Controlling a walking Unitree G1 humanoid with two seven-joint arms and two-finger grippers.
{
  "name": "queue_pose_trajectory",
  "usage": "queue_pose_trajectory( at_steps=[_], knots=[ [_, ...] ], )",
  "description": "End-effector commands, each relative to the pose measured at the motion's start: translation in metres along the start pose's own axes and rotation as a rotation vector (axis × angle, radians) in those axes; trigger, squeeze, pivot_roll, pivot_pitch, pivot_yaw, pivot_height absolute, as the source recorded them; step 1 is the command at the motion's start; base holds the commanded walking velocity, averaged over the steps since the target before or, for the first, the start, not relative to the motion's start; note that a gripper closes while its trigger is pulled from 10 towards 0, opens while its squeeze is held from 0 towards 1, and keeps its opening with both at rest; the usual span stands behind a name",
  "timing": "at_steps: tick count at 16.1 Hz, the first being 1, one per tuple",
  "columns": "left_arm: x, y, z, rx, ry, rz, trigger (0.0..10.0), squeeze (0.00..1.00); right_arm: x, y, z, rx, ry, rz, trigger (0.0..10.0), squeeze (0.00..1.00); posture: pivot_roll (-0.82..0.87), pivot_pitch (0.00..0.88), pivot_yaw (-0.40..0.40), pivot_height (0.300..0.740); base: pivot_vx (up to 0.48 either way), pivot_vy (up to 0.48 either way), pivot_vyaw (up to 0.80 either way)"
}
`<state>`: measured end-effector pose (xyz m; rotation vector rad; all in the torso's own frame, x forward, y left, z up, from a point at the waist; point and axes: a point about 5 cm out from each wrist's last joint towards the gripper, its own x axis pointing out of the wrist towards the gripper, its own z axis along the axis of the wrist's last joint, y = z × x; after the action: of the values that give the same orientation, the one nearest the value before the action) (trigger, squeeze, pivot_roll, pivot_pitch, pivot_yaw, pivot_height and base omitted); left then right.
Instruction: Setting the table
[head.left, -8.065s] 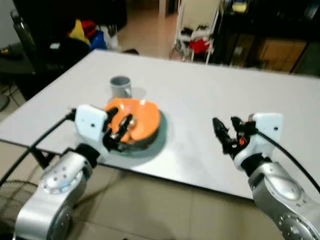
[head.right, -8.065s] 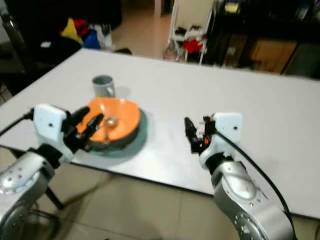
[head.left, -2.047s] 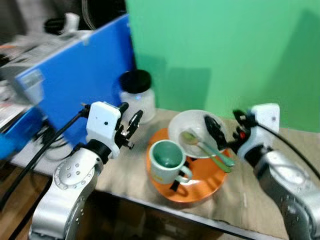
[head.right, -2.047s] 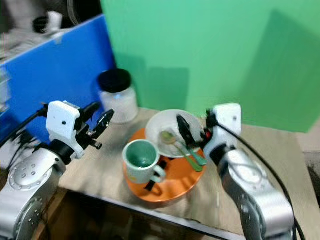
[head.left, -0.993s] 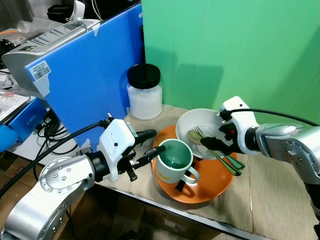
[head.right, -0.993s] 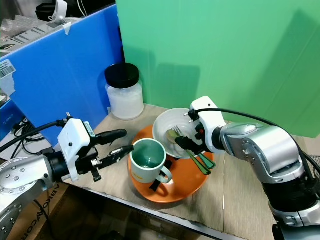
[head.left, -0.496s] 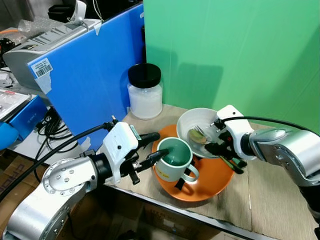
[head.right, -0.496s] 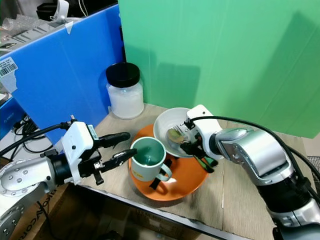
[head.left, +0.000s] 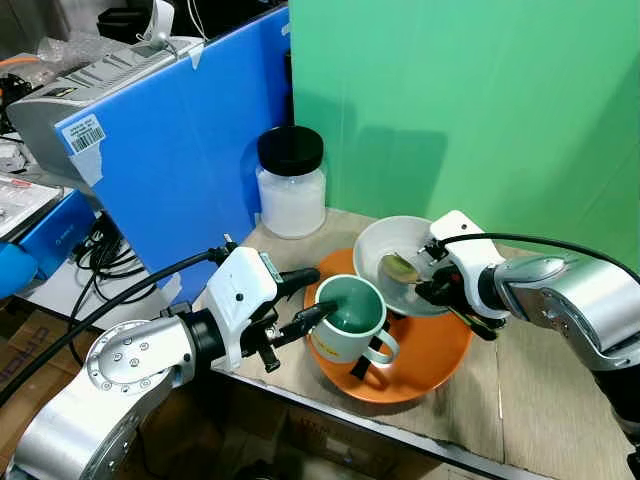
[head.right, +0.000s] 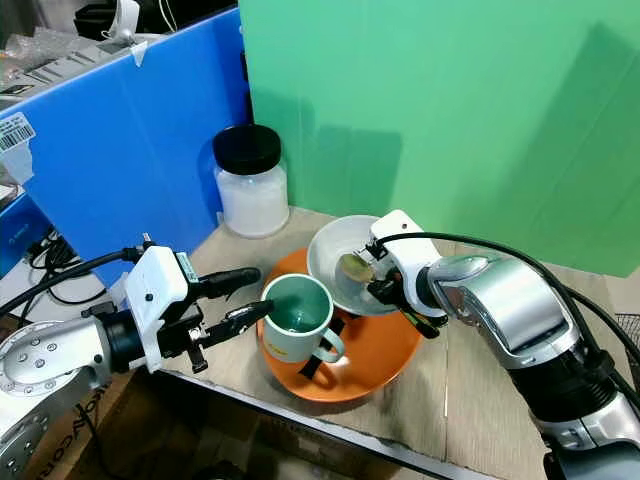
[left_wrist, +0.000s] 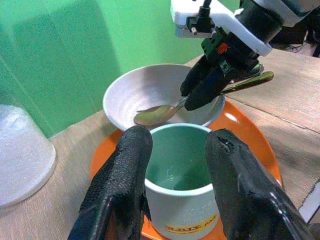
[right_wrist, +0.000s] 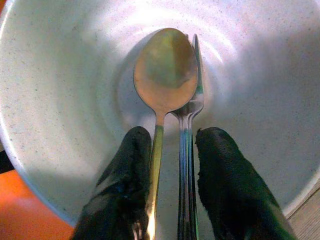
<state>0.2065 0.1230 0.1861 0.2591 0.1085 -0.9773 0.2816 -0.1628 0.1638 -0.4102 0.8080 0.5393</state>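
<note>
Right gripper (right_wrist: 172, 180) now down over bowl (head.left: 372, 244) rim, closer than half a second ago; fingers part open, straddling spoon (right_wrist: 165, 75) and fork (right_wrist: 192, 100) handles, not yet clamped. Left gripper (left_wrist: 175, 165) open, flanking mug (head.left: 345, 318) on plate (head.left: 440, 355) at worktop front edge. Pickup imminent.

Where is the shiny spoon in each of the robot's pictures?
Left eye view: the spoon lies in the white bowl, at the right gripper.
Right eye view: its head is in the bowl, beside the right gripper.
Left wrist view: the spoon is past the green mug, over the bowl.
Right wrist view: the spoon is beside a fork, between the black fingers.
Shared landmark: the white bowl.
</note>
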Motion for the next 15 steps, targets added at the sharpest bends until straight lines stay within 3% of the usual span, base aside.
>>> queue_pose_trajectory(
  at_steps=[1,10,11,12,13,15],
  knots=[
    [-0.001,-0.003,0.002,0.012,-0.003,-0.007,10.0,0.00,-0.003,-0.002,0.006,-0.021,-0.021,-0.007,0.0,0.00,0.09,0.000,0.002,0.740,0.000,0.000,0.00],
    [0.000,-0.002,0.003,0.022,-0.007,-0.001,10.0,0.00,-0.006,-0.005,0.013,-0.024,-0.072,0.000,0.0,0.00,0.09,0.000,0.001,0.740,0.000,0.000,0.00],
    [0.000,-0.001,0.003,0.023,-0.007,0.000,10.0,0.00,-0.010,-0.005,0.018,-0.032,-0.123,0.009,10.0,0.00,0.09,0.000,0.001,0.740,0.000,0.000,0.00],
    [0.000,-0.001,0.003,0.024,-0.007,0.001,10.0,0.00,-0.011,-0.004,0.021,-0.040,-0.148,0.014,10.0,0.00,0.09,0.000,0.001,0.740,0.000,0.000,0.00],
    [0.000,-0.001,0.003,0.023,-0.008,0.000,10.0,0.00,-0.014,-0.004,0.022,-0.037,-0.160,0.010,10.0,1.00,0.09,0.000,0.001,0.740,0.000,0.000,0.00],
    [0.001,-0.002,0.003,0.021,-0.009,-0.003,10.0,0.00,-0.016,-0.001,0.019,-0.041,-0.144,0.013,10.0,1.00,0.09,0.000,0.002,0.740,0.000,0.000,0.00]
  ],
)
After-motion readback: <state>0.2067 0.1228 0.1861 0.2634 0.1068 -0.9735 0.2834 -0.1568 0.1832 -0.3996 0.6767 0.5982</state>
